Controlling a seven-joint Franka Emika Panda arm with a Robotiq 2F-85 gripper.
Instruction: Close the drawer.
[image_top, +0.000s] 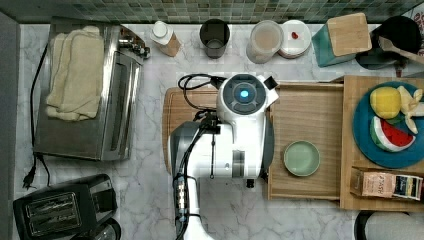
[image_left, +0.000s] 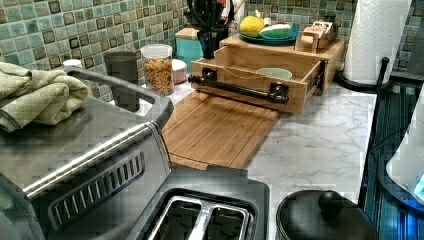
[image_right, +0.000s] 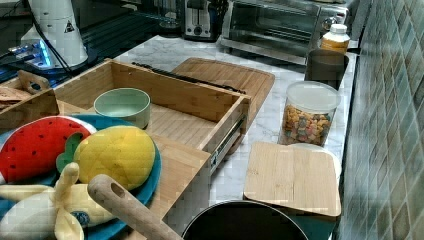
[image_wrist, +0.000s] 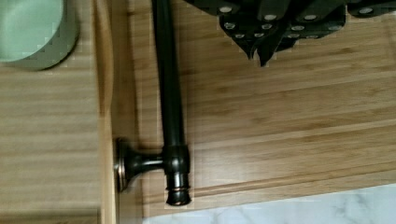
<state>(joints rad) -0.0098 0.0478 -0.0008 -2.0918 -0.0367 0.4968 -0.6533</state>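
Drawer (image_top: 305, 120) stands pulled out at centre right of the top view, its light-wood tray jutting from under the wooden top (image_top: 360, 90) toward my arm (image_top: 225, 145). In the left view the drawer (image_left: 250, 75) sits in the upper middle of the frame, open, with its dark bar handle (image_left: 235, 86) running across the front panel. A pale green bowl (image_top: 301, 158) rests inside on the plank bottom, toward the lower edge of the tray in the top view; in the right view the bowl (image_right: 122, 106) lies left of centre within the raised rims of the drawer (image_right: 190, 107).

In the wrist view my gripper (image_wrist: 261, 51) hangs at the upper right of the frame, over the cutting board (image_wrist: 289, 116) and apart from the handle (image_wrist: 170, 107), which runs down the middle of the frame beside the drawer front (image_wrist: 105, 93). My fingertips (image_wrist: 267, 55) look drawn close together, holding nothing.

Beyond the drawer, a blue plate (image_top: 367, 145) of toy fruit sits on the wooden top at the right edge of the top view. The cutting board (image_left: 215, 130) lies flat on the marble counter (image_left: 320, 145) in front of the drawer, mid-frame in the left view. A toaster oven (image_top: 85, 90) with a folded towel (image_top: 75, 70) on it fills the left of the top view.
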